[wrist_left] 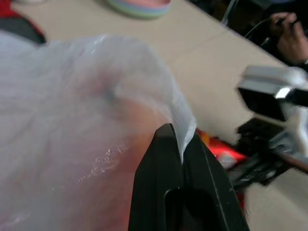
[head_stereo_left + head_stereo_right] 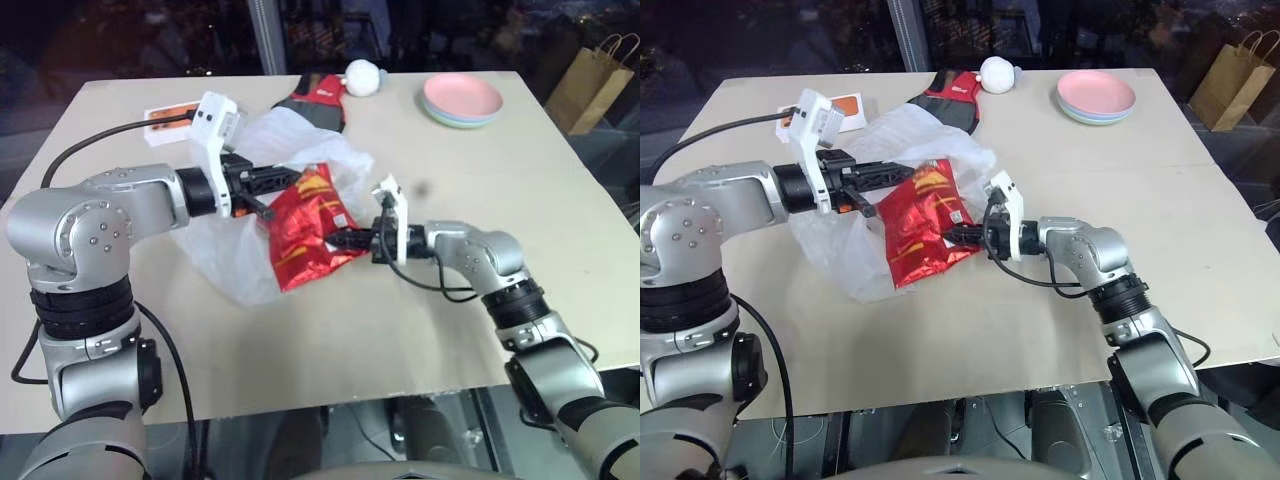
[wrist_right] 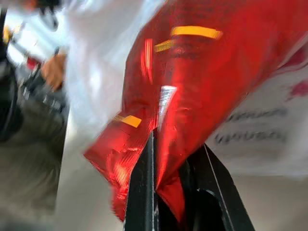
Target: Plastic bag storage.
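Pinching thin, limp plastic bag (image 2: 300, 160) edge: left gripper (image 1: 177, 139) clamped; grab the rim, it likely slips. Right gripper (image 3: 166, 154) clenched on red snack packet (image 2: 920, 222).

table (image 2: 330, 350) front bare, plates (image 2: 462, 100) far right

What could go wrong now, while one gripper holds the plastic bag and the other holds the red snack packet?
1. The left gripper pinches only a thin edge of the plastic bag; the film may slip out or tear if pulled.
2. The right gripper grips the red snack packet at one corner, so it may twist or drop before it enters the bag.
3. The bag mouth does not look wide open, so the packet may push the bag away instead.
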You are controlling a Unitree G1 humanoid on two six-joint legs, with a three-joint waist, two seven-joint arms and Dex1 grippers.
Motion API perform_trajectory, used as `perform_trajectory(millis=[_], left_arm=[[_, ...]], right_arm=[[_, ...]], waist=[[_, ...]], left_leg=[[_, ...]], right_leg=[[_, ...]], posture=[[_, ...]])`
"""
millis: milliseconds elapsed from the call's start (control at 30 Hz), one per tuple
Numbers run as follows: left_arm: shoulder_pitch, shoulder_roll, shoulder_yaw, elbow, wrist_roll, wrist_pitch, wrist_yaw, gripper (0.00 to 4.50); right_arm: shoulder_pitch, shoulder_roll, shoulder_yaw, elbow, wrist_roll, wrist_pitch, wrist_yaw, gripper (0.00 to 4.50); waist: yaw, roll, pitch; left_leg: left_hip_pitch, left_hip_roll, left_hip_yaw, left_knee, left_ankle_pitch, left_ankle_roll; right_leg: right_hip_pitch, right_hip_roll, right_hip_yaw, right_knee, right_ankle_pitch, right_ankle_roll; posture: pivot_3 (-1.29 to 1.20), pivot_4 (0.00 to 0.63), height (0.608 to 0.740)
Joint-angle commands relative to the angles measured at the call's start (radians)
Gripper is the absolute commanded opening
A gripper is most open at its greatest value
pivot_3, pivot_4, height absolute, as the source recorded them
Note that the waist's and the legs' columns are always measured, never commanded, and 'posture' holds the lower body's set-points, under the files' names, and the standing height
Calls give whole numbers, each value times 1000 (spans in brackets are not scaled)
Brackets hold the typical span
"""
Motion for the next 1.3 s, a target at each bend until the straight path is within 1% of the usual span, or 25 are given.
perform_trajectory(millis=[33,133,267,400,467,633,767,833,933,967,1000,1067,1133,1233,1267,1300], left_arm=[[-30,30,-14,27,27,-75,-31,0],[-34,25,-26,41,34,-93,-34,0],[-14,23,-23,1,-17,-54,-50,0],[15,45,-10,-42,-67,-16,-75,0],[16,50,-11,-39,-67,-18,-76,0],[16,75,-30,-28,-60,-38,-95,0],[7,69,-37,-16,-54,-47,-96,0],[-4,28,-39,-20,-56,-44,-63,0],[-10,-34,-27,-28,-58,-32,-1,0],[-10,-47,-21,-30,-59,-27,14,0],[-11,-59,-14,-30,-60,-23,28,0],[-12,-77,-7,-31,-59,-18,53,0],[-9,-85,-7,-34,-60,-17,64,0],[-1,-97,-3,-37,-59,-23,85,0],[2,-99,-1,-36,-58,-28,89,0],[4,-100,2,-33,-56,-32,93,0]], right_arm=[[26,-49,13,-133,5,28,88,32],[38,-57,23,-170,-11,33,94,32],[6,17,-4,-71,-67,-4,17,32],[-65,104,-94,85,-103,-37,-107,32],[-81,111,-124,115,-113,-36,-123,32],[-72,82,-173,103,-101,5,-96,32],[-83,97,-201,114,-100,31,-132,32],[-102,187,-190,103,-117,33,-220,32],[-118,381,-183,113,-154,-7,-392,32],[-119,424,-183,121,-171,-26,-426,32],[-120,456,-184,134,-189,-42,-452,32],[-133,523,-173,186,-215,-99,-487,32],[-149,565,-171,235,-217,-144,-515,32],[-145,580,-142,256,-236,-187,-530,881],[-135,565,-126,241,-252,-203,-535,1337],[-122,545,-112,220,-267,-212,-540,1924]], waist=[[-2,0,0],[-6,0,0],[-11,0,0],[-10,1,0],[-6,1,1],[-4,1,1],[-9,1,1],[-11,1,1],[-17,1,1],[-22,1,1],[-24,1,1],[-12,1,1],[-5,1,1],[-5,1,1],[-8,1,1],[-9,1,1]], left_leg=[[0,0,0,0,0,0],[1,0,0,0,0,0],[2,1,0,0,0,0],[2,1,1,1,0,0],[2,0,1,1,0,0],[1,0,0,1,0,0],[1,0,0,1,0,0],[2,0,0,1,0,0],[2,1,1,1,0,0],[2,1,0,1,0,0],[2,1,0,1,0,0],[0,0,0,1,0,0],[0,-1,0,2,0,0],[1,-3,0,2,0,0],[1,-3,0,2,0,0],[1,-2,-1,2,0,0]], right_leg=[[0,0,0,0,0,0],[0,0,0,1,0,0],[0,1,1,3,0,0],[0,1,1,3,0,0],[0,1,1,3,0,0],[0,0,1,2,0,0],[0,1,1,2,0,0],[0,1,1,3,0,0],[0,1,1,4,0,0],[-1,1,2,5,0,0],[-2,2,2,6,0,0],[-3,0,1,6,0,0],[-1,-1,1,5,0,0],[0,-2,1,4,1,0],[0,-2,1,4,1,0],[0,-2,0,5,0,0]], posture=[[0,150,740],[0,150,740],[0,150,740],[0,150,740],[0,150,740],[0,150,740],[0,150,740],[0,150,740],[0,150,740],[0,150,740],[0,150,740],[0,150,740],[0,150,740],[0,150,740],[0,150,740],[0,150,740]])
